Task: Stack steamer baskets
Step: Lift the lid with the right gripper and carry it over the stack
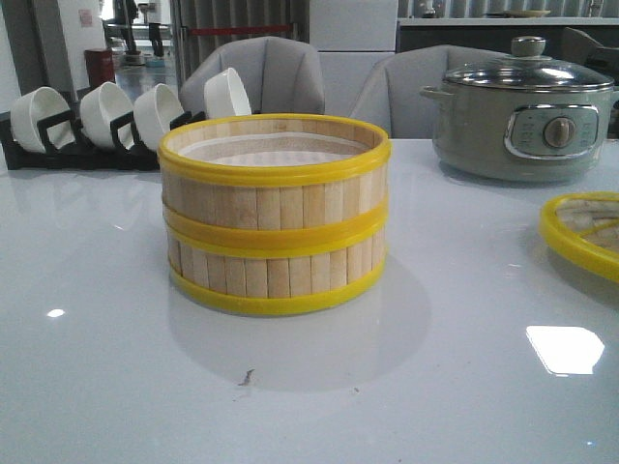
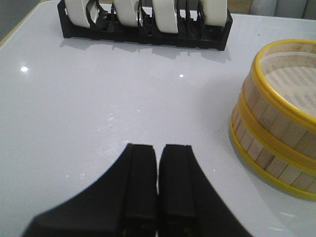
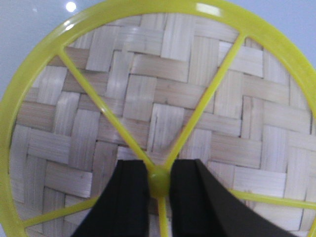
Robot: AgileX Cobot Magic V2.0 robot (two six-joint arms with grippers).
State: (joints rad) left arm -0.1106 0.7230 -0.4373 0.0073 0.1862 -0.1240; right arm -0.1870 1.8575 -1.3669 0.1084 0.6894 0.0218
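Closest in, the left gripper (image 2: 157, 187) is hanging over the bare white worktop (image 1: 106, 367) with its black fingers (image 2: 140, 182) pressed together and holding nothing. Just beyond it, two steamer baskets (image 1: 275, 215) are sitting one on top of the other in the middle of the worktop, with pale slats and bright yellow rims, and the top one is showing an open mouth. Off to the right, the woven lid (image 1: 583, 230) is coming up off the worktop. The right gripper (image 3: 159, 185) is lifting it, with its fingers (image 3: 129, 197) pinching the little yellow knob (image 3: 159, 181) where the yellow spokes meet. Farther back on the left, white bowls (image 1: 106, 111) are standing on edge in a black rack (image 2: 148, 35). Farther back on the right, a grey-green pot (image 1: 522, 116) is sitting with its glass lid on.
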